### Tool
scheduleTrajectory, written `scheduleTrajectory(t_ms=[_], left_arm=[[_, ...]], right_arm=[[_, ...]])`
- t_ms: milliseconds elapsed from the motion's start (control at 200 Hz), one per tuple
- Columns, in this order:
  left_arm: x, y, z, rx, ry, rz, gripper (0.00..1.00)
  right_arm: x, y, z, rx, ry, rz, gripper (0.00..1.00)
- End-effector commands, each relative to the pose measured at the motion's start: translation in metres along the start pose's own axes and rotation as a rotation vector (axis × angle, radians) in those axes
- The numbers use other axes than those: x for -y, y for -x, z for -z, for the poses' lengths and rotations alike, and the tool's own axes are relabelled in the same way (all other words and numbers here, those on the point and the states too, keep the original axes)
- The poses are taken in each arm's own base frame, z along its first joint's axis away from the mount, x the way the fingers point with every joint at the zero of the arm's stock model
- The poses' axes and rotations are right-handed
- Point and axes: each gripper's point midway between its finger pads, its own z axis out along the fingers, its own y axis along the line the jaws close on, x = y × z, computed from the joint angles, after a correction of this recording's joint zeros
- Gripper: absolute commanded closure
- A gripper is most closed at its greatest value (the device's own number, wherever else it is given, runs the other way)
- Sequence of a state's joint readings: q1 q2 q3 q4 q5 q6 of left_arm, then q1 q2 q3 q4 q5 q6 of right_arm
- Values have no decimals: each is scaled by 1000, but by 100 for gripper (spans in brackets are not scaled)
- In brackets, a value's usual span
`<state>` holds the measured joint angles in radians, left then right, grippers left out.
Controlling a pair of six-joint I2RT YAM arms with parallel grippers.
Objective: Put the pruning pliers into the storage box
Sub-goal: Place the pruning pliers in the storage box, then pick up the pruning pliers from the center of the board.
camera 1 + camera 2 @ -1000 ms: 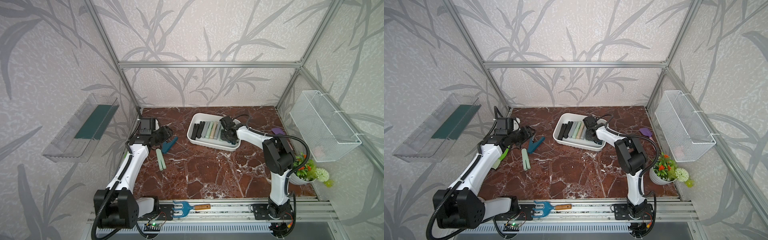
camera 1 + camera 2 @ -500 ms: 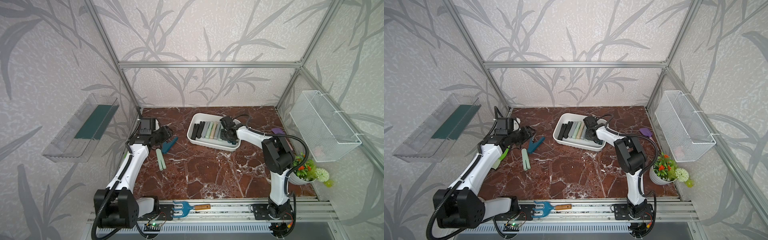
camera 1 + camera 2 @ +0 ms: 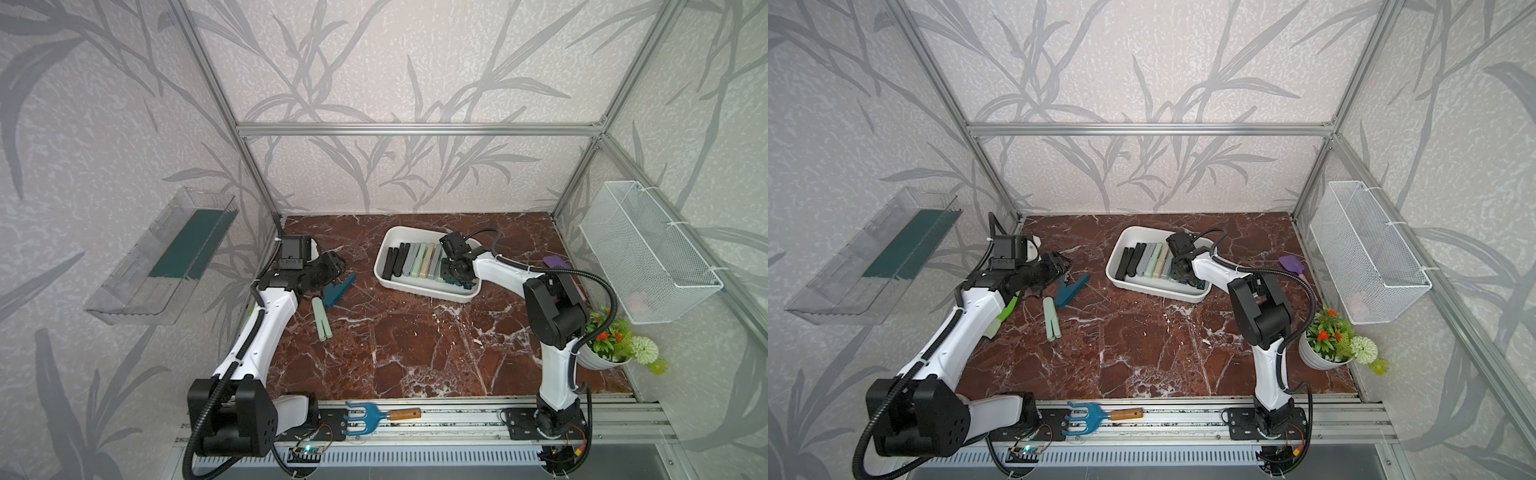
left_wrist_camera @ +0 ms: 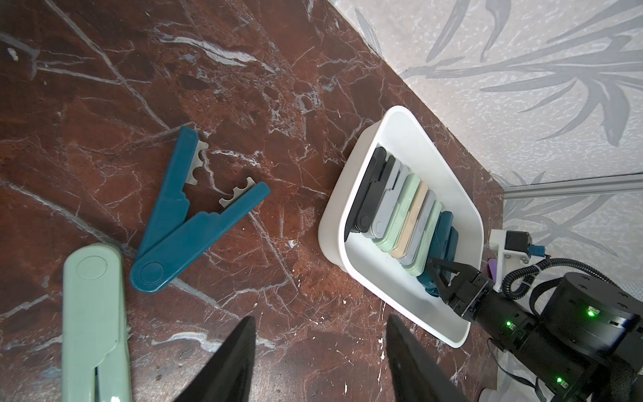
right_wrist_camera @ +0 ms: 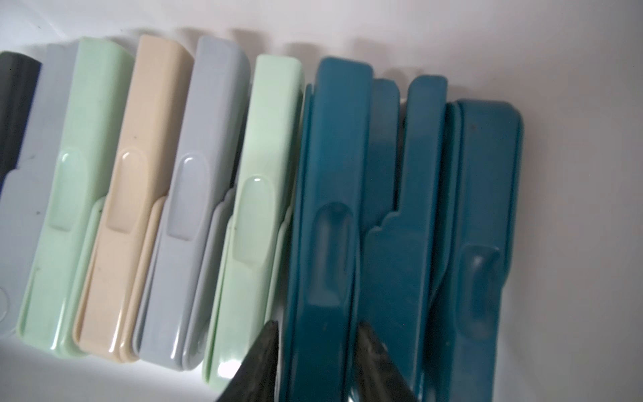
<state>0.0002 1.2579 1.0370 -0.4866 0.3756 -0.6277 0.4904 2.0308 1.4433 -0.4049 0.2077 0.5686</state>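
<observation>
In both top views the right arm's black wrist (image 3: pixel 456 266) hangs over the right end of the storage box (image 3: pixel 415 237) and hides its own tips. The grip can therefore only be judged from the right wrist view, which is soft and cuts off the lower ends of the teal tools. There the right fingers (image 5: pixel 264 362) sit close on either side of one dark teal pliers (image 5: pixel 323 264), but I cannot tell whether they pinch it or merely flank it. That tool lies in the row of pruning pliers (image 3: pixel 415 262) inside the box: black at one end, then grey, mint, beige and teal. Each leans on the next, with long axes parallel to the box's short sides, running from the back wall toward the front. The black one (image 5: pixel 14 104) is clipped by the frame edge. The left fingers (image 4: pixel 236 355) are spread with only bare counter (image 4: pixel 313 104) between them, hovering near two loose tools. One is an open teal pliers (image 4: pixel 184 222), splayed in a V with its hinge toward the left arm and its two arms opening toward the back and the box side. The other is a folded mint pliers (image 4: pixel 92 313) just beside it, lying roughly front to back and cut off by the frame. In a top view a further pale green piece (image 3: pixel 995 326) pokes out from under the left arm (image 3: pixel 967 316), and too little of it shows to name it.
</observation>
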Motion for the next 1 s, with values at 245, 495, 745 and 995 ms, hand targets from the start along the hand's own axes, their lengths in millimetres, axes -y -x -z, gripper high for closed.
scheduleTrajectory(t_ms=[245,495,745,995], left_arm=[[5,6,11,30,-8,-15,40],[-15,1,2,-20,98,-98,39],[-39,-6,-7,-120,227,-211,36],[-72,-15,-33,-333,370,-349,36]], right_arm=[[7,10,19,17,7,-10,57],[0,50,74,161,96,38,56],[-30,58,119,220,313,154,51],[-53,38,130,205,493,216,49]])
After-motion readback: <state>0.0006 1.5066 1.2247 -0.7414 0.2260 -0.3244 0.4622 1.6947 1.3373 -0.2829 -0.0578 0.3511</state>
